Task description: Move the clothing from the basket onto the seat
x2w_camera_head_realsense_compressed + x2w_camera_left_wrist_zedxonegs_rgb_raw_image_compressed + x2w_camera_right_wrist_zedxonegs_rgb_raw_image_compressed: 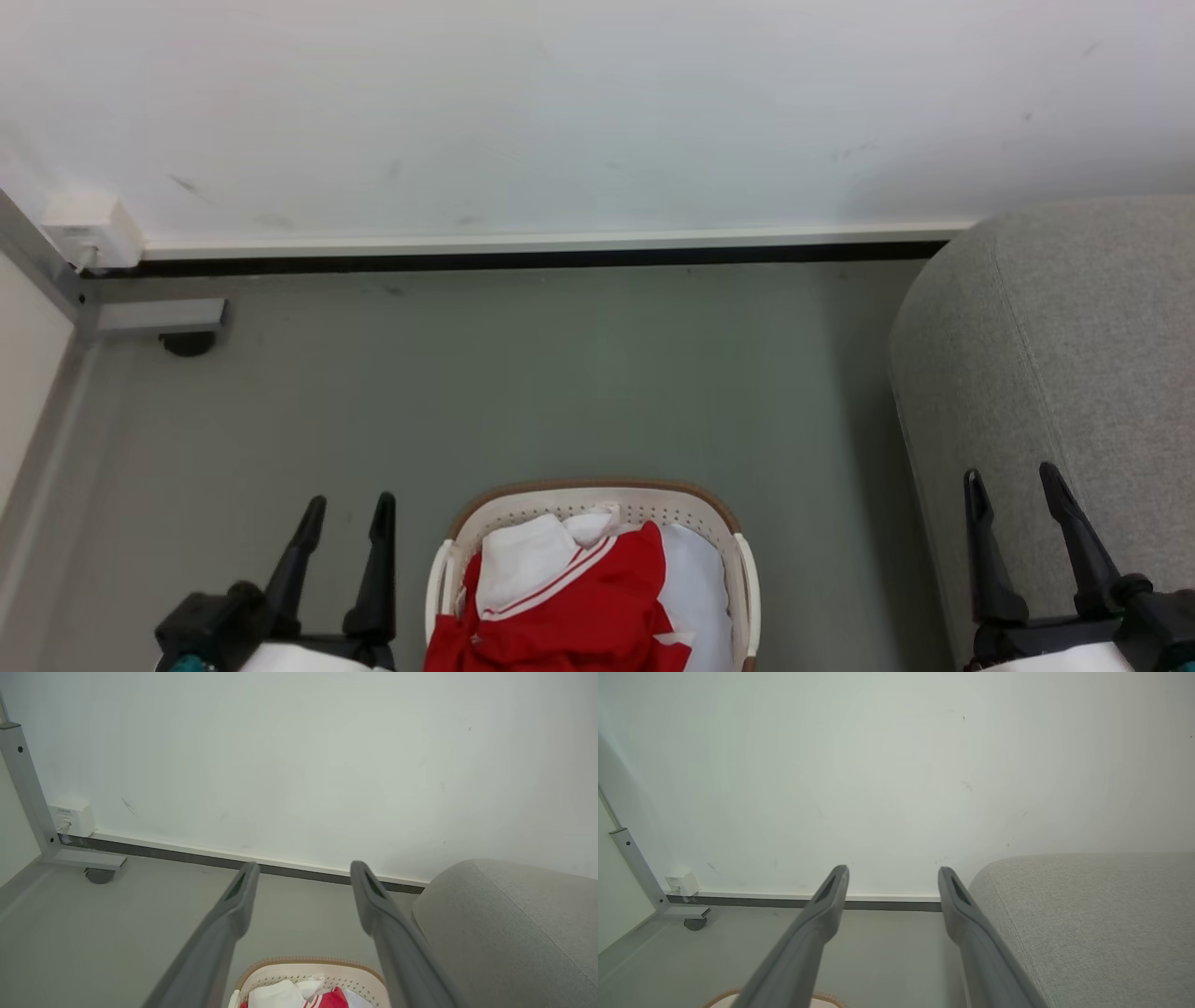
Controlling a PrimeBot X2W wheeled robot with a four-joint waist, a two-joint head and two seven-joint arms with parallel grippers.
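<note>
Nearest, low on the left: left jaws, long and dark, standing well apart with nothing between them, above bare floor [560, 373]. Low on the right: right jaws, spread just as wide and empty, in front of the seat's rounded near-left corner; touching it or not, cannot tell.

Between the two arms, on the grey-green floor: the basket [653, 509], cream-white, perforated walls, brown band round the rim. Holds the clothing [597, 597], crumpled bright-red fabric edged with white striped trim, with a white part [523, 560] on top toward the far left and more white cloth along the right wall.

Right of the basket, apart from it by a strip of floor: the seat [1074, 355], light-grey woven upholstery, padded and rounded, reaching back toward the wall [597, 112].

Farther off: open floor, then a dark gap and a white skirting board [560, 245] along the scuffed white wall. Far left: grey metal frame foot [159, 317] on a dark caster [187, 343], and a white socket box [89, 229] on the wall just above.
</note>
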